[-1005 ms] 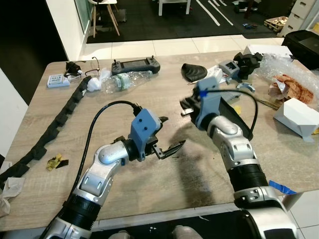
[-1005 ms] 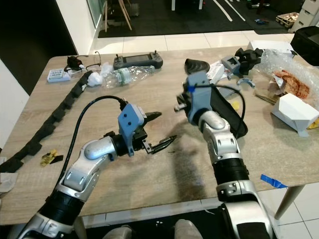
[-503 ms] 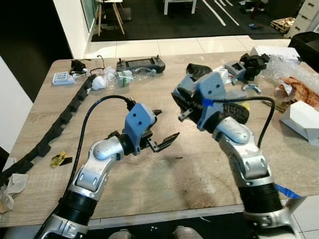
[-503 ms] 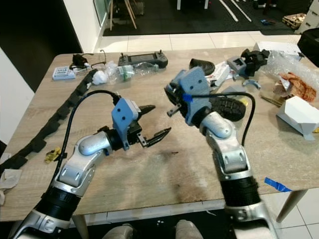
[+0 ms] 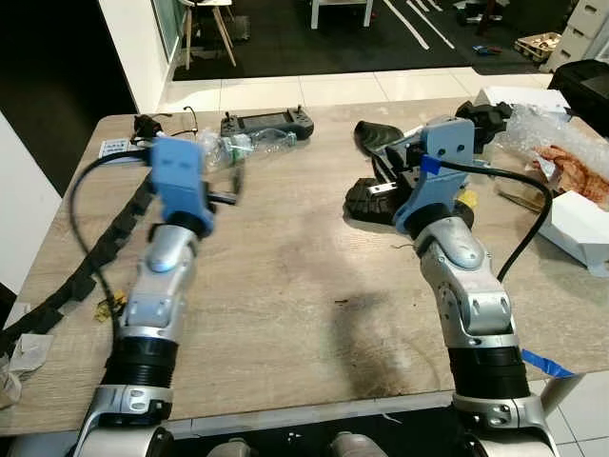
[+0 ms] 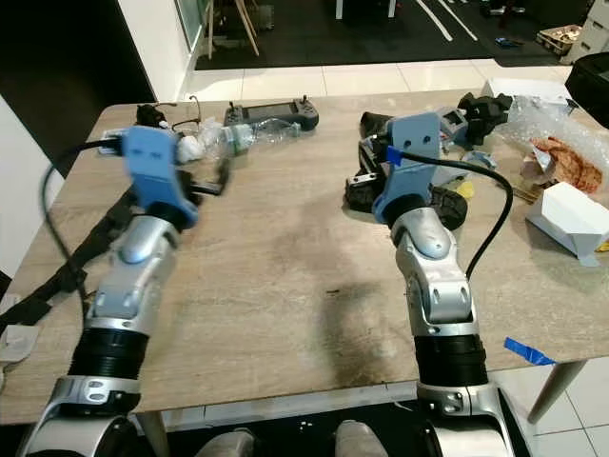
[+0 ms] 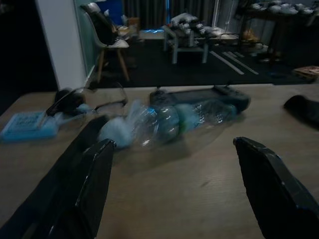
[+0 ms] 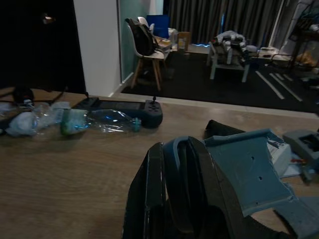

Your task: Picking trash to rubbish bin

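A crushed clear plastic bottle (image 5: 249, 147) lies at the far left of the wooden table (image 5: 285, 286), beside a white crumpled wad (image 7: 113, 133). My left gripper (image 5: 228, 187) is raised a short way in front of the bottle, pointing at it. It is open, and the bottle (image 7: 174, 119) shows between and beyond its fingers (image 7: 94, 184). My right gripper (image 5: 383, 183) holds a black treaded rubber piece (image 5: 365, 201) at mid-right. Its fingers (image 8: 159, 199) are closed on it.
A black controller (image 5: 266, 121) lies behind the bottle. A black segmented strip (image 5: 105, 248) runs along the left side. Glasses (image 5: 162, 124), a small blue box (image 5: 114, 148), crumpled wrappers (image 5: 561, 162), a white carton (image 5: 580, 224) and a black container (image 5: 585, 81) are around.
My left arm has swung up from the table's middle to the far left, facing the bottle. My right gripper has turned forward and risen a little, holding the black rubber piece.
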Controlling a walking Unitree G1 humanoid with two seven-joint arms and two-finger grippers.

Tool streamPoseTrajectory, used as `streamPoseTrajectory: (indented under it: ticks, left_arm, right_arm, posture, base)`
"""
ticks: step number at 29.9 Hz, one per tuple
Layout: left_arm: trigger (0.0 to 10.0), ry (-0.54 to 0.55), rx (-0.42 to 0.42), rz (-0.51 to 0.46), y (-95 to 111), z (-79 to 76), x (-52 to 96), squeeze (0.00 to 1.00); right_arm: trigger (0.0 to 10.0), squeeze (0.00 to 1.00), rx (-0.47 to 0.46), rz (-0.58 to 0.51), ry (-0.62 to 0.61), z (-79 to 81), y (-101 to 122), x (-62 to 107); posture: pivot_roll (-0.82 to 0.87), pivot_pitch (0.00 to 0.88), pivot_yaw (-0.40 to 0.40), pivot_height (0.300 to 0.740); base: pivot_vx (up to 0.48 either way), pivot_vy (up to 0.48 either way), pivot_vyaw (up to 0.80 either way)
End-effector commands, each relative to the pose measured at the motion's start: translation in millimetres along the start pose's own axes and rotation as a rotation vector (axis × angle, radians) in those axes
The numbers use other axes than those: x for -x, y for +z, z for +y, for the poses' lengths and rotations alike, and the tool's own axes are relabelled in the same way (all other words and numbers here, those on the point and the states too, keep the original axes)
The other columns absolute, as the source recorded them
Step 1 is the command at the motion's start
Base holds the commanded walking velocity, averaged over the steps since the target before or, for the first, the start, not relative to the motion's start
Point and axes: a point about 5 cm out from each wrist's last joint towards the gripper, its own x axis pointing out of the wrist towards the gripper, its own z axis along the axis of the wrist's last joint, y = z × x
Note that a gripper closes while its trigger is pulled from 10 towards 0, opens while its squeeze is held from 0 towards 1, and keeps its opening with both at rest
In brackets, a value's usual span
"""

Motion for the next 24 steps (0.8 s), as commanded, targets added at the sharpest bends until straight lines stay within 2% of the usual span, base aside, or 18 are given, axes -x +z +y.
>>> streamPoseTrajectory:
  ticks: [1,2,7,11,13,15,17,24]
  left_arm:
    - [10.0,-0.004,0.000,-0.010,0,-0.9,4.1,0.00]
    - [10.0,-0.016,-0.025,-0.027,1,-1.8,6.1,0.00]
    - [10.0,-0.022,-0.038,-0.044,1,-7.6,9.8,0.00]
    - [10.0,-0.036,-0.037,-0.072,7,-13.2,9.0,0.00]
    - [10.0,-0.066,-0.106,-0.036,3,-17.1,7.8,0.00]
    - [10.0,-0.074,-0.126,-0.026,1,-18.0,7.8,0.00]
    - [10.0,-0.076,-0.082,-0.031,1,-19.5,8.0,0.00]
    - [10.0,-0.085,-0.080,-0.048,4,-21.9,8.2,0.00]
  right_arm:
    - [10.0,0.00,0.035,-0.004,-0.003,0.8,-4,2.2]
    - [10.0,0.00,0.062,-0.014,-0.008,-0.1,-4,3.3]
    - [10.0,0.00,0.007,-0.040,-0.055,-4.7,-7,8.8]
    - [10.0,0.00,-0.006,0.000,-0.047,-3.9,-12,10.1]
    - [10.0,0.00,-0.009,-0.019,-0.073,-5.1,-12,10.2]
    - [10.0,0.00,-0.008,-0.028,-0.081,-5.5,-11,10.3]
    - [10.0,0.00,0.010,-0.027,-0.076,-4.3,-14,10.8]
    - [10.0,0.00,0.014,-0.019,-0.072,-2.3,-18,11.6]
  posture:
    - [-0.11,0.021,0.019,0.740]
    - [-0.11,0.021,0.019,0.740]
    - [-0.11,0.022,0.020,0.740]
    - [-0.11,0.024,0.019,0.740]
    - [-0.11,0.027,0.020,0.740]
    - [-0.11,0.027,0.020,0.740]
    - [-0.11,0.029,0.020,0.740]
    - [-0.10,0.031,0.019,0.740]
  base:
    - [0.000,0.000,0.00]
    - [0.000,0.000,0.00]
    - [0.000,0.000,0.00]
    - [0.000,0.000,-0.80]
    - [0.000,0.000,-0.80]
    - [0.000,0.000,-0.80]
    - [0.000,0.000,-0.80]
    - [0.000,0.000,-0.80]
